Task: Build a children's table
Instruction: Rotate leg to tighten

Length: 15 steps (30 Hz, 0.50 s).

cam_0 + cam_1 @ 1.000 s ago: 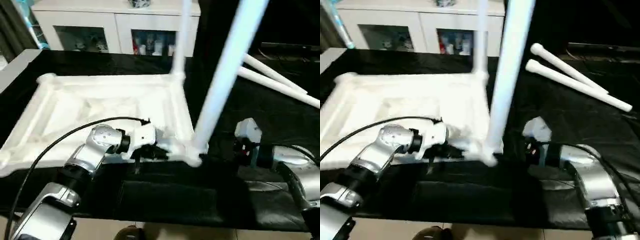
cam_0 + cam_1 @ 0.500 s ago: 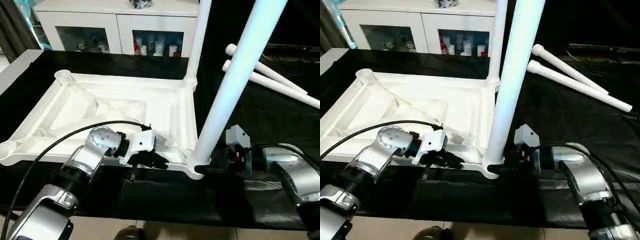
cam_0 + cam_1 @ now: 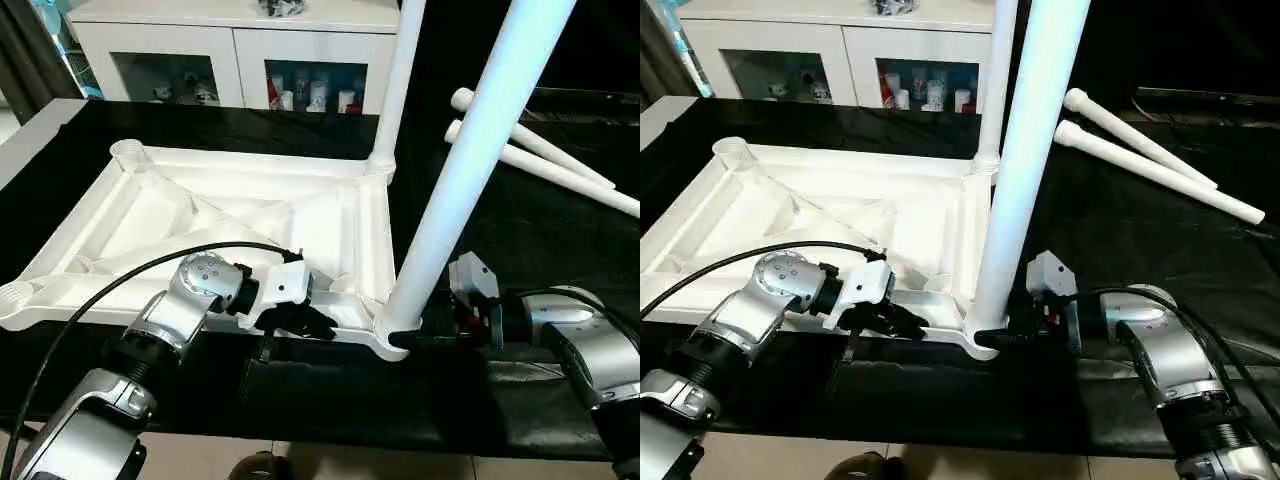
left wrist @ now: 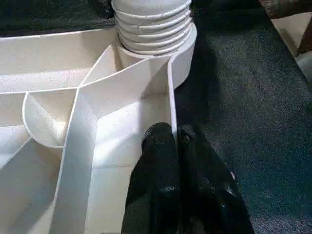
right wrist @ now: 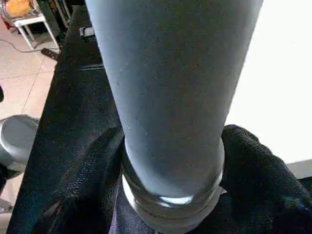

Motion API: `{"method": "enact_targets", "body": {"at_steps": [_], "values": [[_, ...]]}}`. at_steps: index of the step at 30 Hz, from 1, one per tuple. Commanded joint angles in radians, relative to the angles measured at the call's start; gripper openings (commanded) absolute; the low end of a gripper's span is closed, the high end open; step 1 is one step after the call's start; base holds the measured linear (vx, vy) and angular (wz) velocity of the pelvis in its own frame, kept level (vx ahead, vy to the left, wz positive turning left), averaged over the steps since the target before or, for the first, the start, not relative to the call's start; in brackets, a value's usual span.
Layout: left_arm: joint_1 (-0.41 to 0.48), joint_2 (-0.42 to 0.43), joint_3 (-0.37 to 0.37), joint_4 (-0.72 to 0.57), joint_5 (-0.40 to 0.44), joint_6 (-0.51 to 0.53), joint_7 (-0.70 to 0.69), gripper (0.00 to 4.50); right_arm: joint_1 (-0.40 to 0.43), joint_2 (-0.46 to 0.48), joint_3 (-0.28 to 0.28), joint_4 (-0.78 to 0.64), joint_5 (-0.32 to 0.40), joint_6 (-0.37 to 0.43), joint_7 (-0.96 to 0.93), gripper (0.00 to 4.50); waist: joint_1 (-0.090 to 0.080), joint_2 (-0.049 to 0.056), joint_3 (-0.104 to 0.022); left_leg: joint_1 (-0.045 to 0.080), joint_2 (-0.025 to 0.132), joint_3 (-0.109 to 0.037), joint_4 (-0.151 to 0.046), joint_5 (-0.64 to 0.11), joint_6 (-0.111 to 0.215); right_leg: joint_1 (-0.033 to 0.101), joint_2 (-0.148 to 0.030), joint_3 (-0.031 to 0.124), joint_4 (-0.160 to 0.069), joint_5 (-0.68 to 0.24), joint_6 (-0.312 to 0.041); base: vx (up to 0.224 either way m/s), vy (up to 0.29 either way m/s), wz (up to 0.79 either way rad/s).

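The white tabletop [image 3: 240, 215] lies upside down on the black table [image 3: 540, 230], ribs showing, with two legs standing in its right-hand corner sockets: a far leg [image 3: 395, 80] and the near leg [image 3: 470, 170] rising from the front right corner. Two spare legs [image 3: 1150, 160] lie side by side on the cloth, well apart to the right, and the two left sockets are empty. The left gripper [image 4: 176, 146] has its fingers pressed together, pinching the tabletop's thin front rim wall just beside the near leg's socket, steadying the piece. The right gripper [image 5: 170, 161] sits at the foot of the near leg, its fingers [image 5: 253, 165] closed on the tube right above the threads. This looks like the screwing-in of leg two, roughly halfway through the build. Next call: twist that base home, then reach for a spare leg while the left keeps the top from sliding.
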Motion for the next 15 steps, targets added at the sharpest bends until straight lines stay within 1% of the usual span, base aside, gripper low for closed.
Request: {"method": "enact_targets", "body": {"at_steps": [1, 4, 5, 6, 7, 8, 9, 10, 11, 12, 13, 14, 15], "values": [[-0.001, -0.003, -0.023, -0.012, 0.01, -0.017, -0.033, 0.0, 0.011, -0.002, 0.0, -0.01, 0.011, 0.007, 0.006, 2.72, -0.002, -0.006, -0.083, 0.047, 0.089, -0.045, -0.071, -0.182, 0.044, 0.026, -0.078, 0.035, -0.06, -0.002, -0.263, 0.0, 0.0, 0.0], [-0.004, -0.013, -0.016, -0.008, 0.005, -0.008, -0.021, 0.0, 0.025, 0.008, -0.013, -0.024, 0.024, 0.027, -0.013, 2.72, -0.001, -0.006, -0.083, 0.048, 0.089, -0.045, -0.071, -0.175, 0.051, 0.026, -0.076, 0.035, -0.06, 0.009, -0.264, 0.0, 0.0, 0.0], [-0.01, -0.024, -0.009, -0.005, 0.003, 0.017, 0.0, 0.0, 0.036, 0.018, -0.021, -0.034, 0.026, 0.041, -0.042, 2.72, 0.0, -0.006, -0.083, 0.048, 0.089, -0.044, -0.07, -0.177, 0.052, 0.025, -0.077, 0.035, -0.061, 0.003, -0.264, 0.0, 0.0, 0.0], [-0.014, -0.033, -0.003, -0.002, 0.004, 0.024, 0.017, 0.0, 0.041, 0.028, -0.027, -0.036, 0.022, 0.046, -0.07, 2.72, 0.001, -0.002, -0.082, 0.049, 0.089, -0.045, -0.071, -0.186, 0.047, 0.024, -0.078, 0.035, -0.062, -0.01, -0.264, 0.0, 0.0, 0.0], [-0.014, -0.033, -0.003, -0.002, 0.004, 0.025, 0.018, 0.0, 0.041, 0.029, -0.027, -0.036, 0.022, 0.046, -0.071, 2.72, -0.001, -0.003, -0.082, 0.048, 0.09, -0.045, -0.073, -0.191, 0.043, 0.024, -0.077, 0.035, -0.062, -0.015, -0.263, 0.0, 0.0, 0.0], [-0.029, -0.052, 0.005, 0.009, 0.012, 0.055, 0.064, 0.0, 0.044, 0.054, -0.038, -0.034, 0.012, 0.075, -0.139, 2.72, -0.004, -0.004, -0.08, 0.048, 0.089, -0.045, -0.076, -0.211, 0.035, 0.023, -0.076, 0.035, -0.064, -0.041, -0.261, 0.0, 0.0, 0.0], [-0.039, -0.065, 0.011, 0.017, 0.019, 0.076, 0.097, 0.0, 0.045, 0.072, -0.045, -0.032, 0.004, 0.095, -0.186, 2.72, -0.006, -0.005, -0.077, 0.048, 0.088, -0.047, -0.078, -0.233, 0.021, 0.023, -0.078, 0.036, -0.07, -0.084, -0.256, 0.0, 0.0, 0.0], [-0.077, -0.11, 0.024, 0.049, 0.042, 0.135, 0.199, 0.0, 0.043, 0.142, -0.06, -0.025, -0.028, 0.136, -0.338, 2.72, -0.01, 0.0, -0.073, 0.052, 0.087, -0.047, -0.082, -0.27, -0.001, 0.016, -0.079, 0.038, -0.078, -0.152, -0.245, 0.0, 0.0, 0.0], [-0.091, -0.126, 0.026, 0.058, 0.05, 0.154, 0.233, 0.0, 0.042, 0.167, -0.064, -0.022, -0.039, 0.15, -0.389, 2.72, -0.012, 0.0, -0.072, 0.057, 0.086, -0.048, -0.083, -0.293, -0.02, 0.012, -0.078, 0.038, -0.08, -0.189, -0.24, 0.0, 0.0, 0.0], [-0.11, -0.153, 0.033, 0.071, 0.059, 0.18, 0.285, 0.0, 0.041, 0.206, -0.071, -0.021, -0.051, 0.154, -0.457, 2.72, -0.016, -0.005, -0.07, 0.06, 0.085, -0.055, -0.087, -0.337, -0.056, 0.014, -0.083, 0.039, -0.087, -0.264, -0.221, 0.0, 0.0, 0.0], [-0.121, -0.169, 0.037, 0.078, 0.064, 0.195, 0.316, 0.0, 0.041, 0.229, -0.076, -0.02, -0.057, 0.154, -0.495, 2.72, -0.021, -0.006, -0.067, 0.056, 0.084, -0.061, -0.09, -0.364, -0.081, 0.016, -0.089, 0.038, -0.092, -0.329, -0.194, -0.052, 0.012, -0.07], [-0.133, -0.188, 0.044, 0.085, 0.065, 0.221, 0.349, 0.0, 0.041, 0.252, -0.079, -0.023, -0.058, 0.162, -0.528, 2.72, -0.024, -0.007, -0.066, 0.055, 0.084, -0.062, -0.093, -0.374, -0.087, 0.017, -0.089, 0.038, -0.095, -0.349, -0.181, 0.0, 0.0, 0.0], [-0.135, -0.191, 0.045, 0.086, 0.065, 0.225, 0.354, 0.0, 0.041, 0.256, -0.08, -0.023, -0.058, 0.164, -0.534, 2.72, -0.028, -0.005, -0.067, 0.057, 0.085, -0.065, -0.095, -0.39, -0.096, 0.014, -0.089, 0.037, -0.098, -0.359, -0.166, 0.0, 0.0, 0.0]]}}
